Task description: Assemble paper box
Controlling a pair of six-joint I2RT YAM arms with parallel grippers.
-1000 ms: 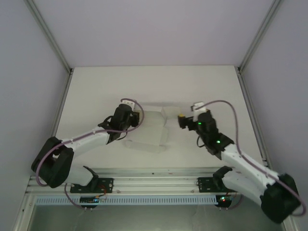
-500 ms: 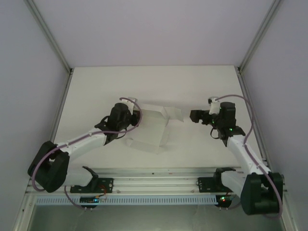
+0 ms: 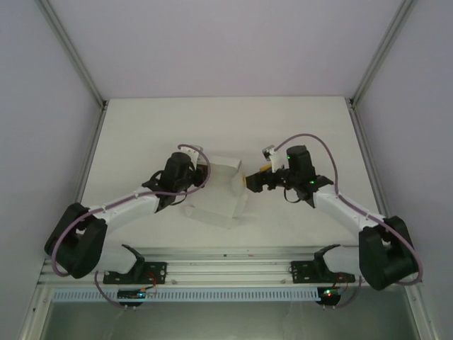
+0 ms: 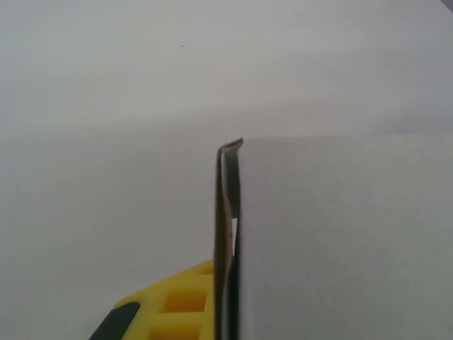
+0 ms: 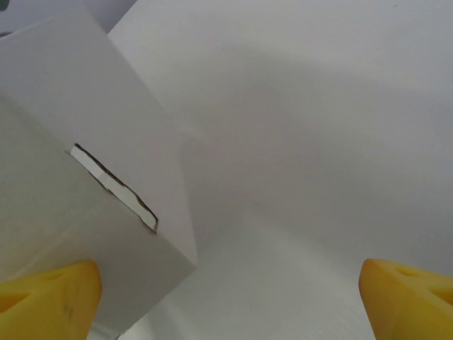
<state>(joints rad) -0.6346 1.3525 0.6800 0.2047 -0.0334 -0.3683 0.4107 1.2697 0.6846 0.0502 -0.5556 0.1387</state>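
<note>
The paper box [image 3: 218, 190] is a white, partly folded card shape lying mid-table between the arms. My left gripper [image 3: 204, 173] is shut on its left wall. In the left wrist view the card edge [image 4: 226, 234] runs upright against one yellow finger [image 4: 177, 308], and a white panel [image 4: 340, 241] hides the other finger. My right gripper [image 3: 253, 178] is open at the box's right side. In the right wrist view the box corner [image 5: 92, 177], with a torn slot [image 5: 117, 188], sits just above the left fingertip [image 5: 49, 297]. The other fingertip [image 5: 410, 297] is far to the right.
The white tabletop [image 3: 311, 127] is bounded by metal frame posts [image 3: 81, 71] at the left and right. An aluminium rail [image 3: 226, 269] carries both arm bases at the near edge. Purple cables loop over each wrist.
My right arm swung out to the right, then came back left to the box's right side. The flap that stuck out on the right now lies against the box. My left gripper kept its hold.
</note>
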